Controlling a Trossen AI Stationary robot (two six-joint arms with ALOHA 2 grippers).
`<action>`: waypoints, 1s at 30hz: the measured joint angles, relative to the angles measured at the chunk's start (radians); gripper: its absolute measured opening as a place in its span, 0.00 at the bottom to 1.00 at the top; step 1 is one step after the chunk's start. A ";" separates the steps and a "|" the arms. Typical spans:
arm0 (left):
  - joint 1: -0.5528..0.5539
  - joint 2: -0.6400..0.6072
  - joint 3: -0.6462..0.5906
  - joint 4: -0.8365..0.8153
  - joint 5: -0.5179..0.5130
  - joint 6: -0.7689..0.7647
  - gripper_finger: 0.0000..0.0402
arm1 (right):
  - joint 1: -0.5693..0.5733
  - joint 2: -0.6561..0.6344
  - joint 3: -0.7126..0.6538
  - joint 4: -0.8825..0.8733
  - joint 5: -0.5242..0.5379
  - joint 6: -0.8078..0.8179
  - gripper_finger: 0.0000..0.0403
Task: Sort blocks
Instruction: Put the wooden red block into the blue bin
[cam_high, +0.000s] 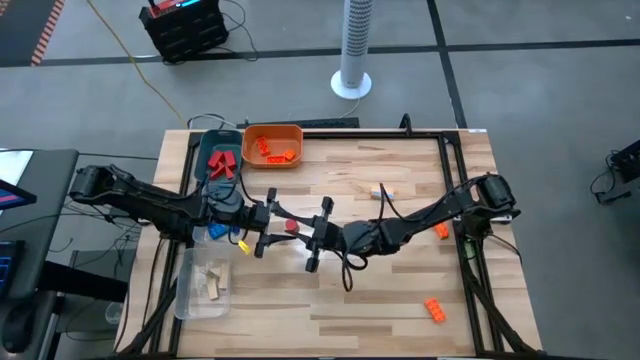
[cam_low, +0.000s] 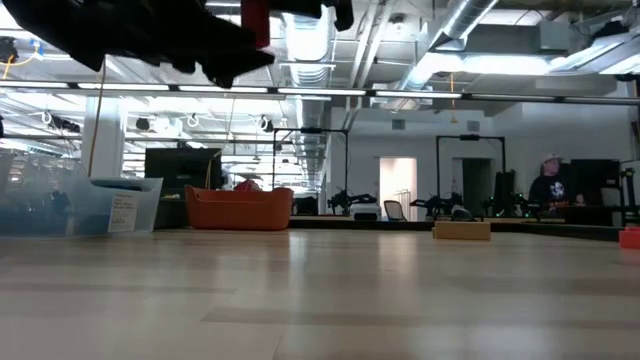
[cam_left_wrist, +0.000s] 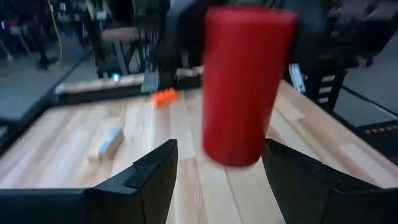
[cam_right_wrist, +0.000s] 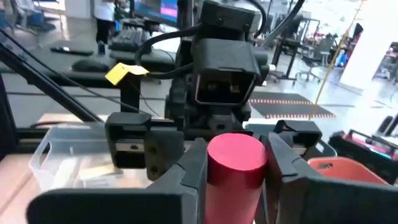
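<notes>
- I have both arms meeting mid-desk, just left of centre in the high view, gripper tips facing each other.
- Right gripper is clamped on a red cylinder block; its fingers press both sides of it in the right wrist view.
- Same red block shows as a small red spot between the two grippers in the high view, and sits lifted off the desk at the top of the low view.
- Left gripper is spread wide, fingers on either side of the red cylinder without touching it, in the left wrist view.
- Orange tray at top centre of the desk holds several orange blocks.
- Teal tray just left of it holds red blocks.
- Clear tray at lower left holds pale wooden blocks.
- Loose on the desk: a pale block with a blue one right of centre, an orange block beside the right arm, another orange one at lower right.
- Blue block sits by the left arm, partly hidden under it.
</notes>
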 joint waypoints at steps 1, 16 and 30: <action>-0.005 0.000 0.000 0.020 0.000 0.010 0.57 | -0.003 0.000 0.000 0.011 -0.009 -0.006 0.22; -0.032 0.000 0.010 0.194 -0.012 0.082 0.41 | -0.006 0.001 0.000 0.093 -0.104 -0.052 0.22; 0.094 -0.051 0.014 0.011 -0.113 0.005 0.30 | 0.007 -0.001 0.000 -0.019 0.049 -0.015 0.54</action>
